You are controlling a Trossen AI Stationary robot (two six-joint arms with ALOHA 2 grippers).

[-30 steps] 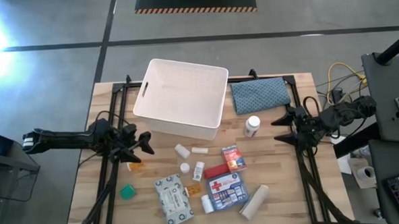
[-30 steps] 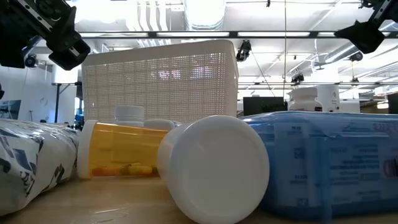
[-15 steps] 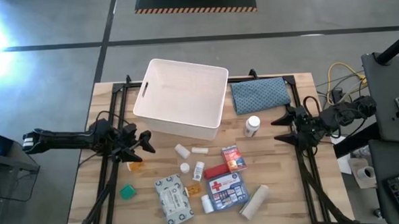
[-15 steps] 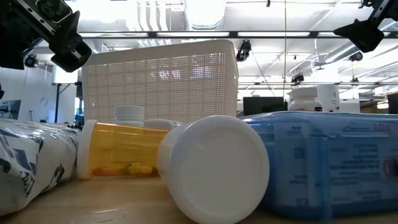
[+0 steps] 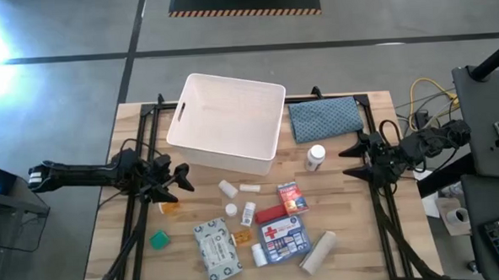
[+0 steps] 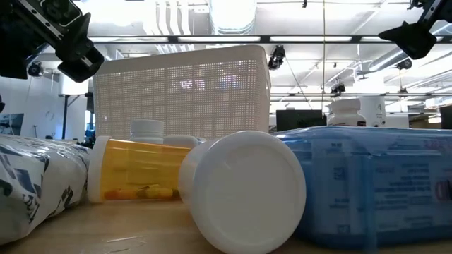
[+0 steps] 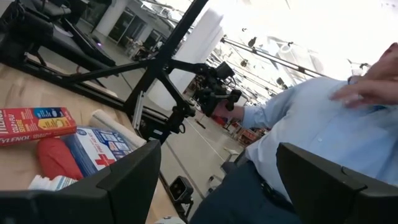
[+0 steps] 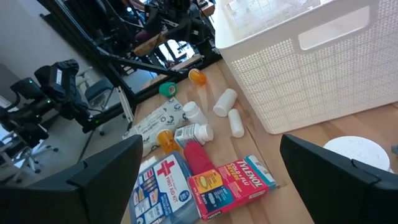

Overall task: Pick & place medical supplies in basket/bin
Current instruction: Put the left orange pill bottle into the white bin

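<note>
The white basket stands at the table's far middle. The medical supplies lie loose on the table near it: an upright white pill bottle, small white bottles, a red box, a red tube, the red-cross pouch, a gauze roll, a white pack, orange vials and a green cube. My left gripper hangs open above the table, left of the supplies. My right gripper hangs open to their right, beside the upright bottle.
A blue-grey patterned cloth lies right of the basket at the far edge. Dark frame rails run along both table sides. In the left wrist view a person in a light blue shirt stands beyond the table.
</note>
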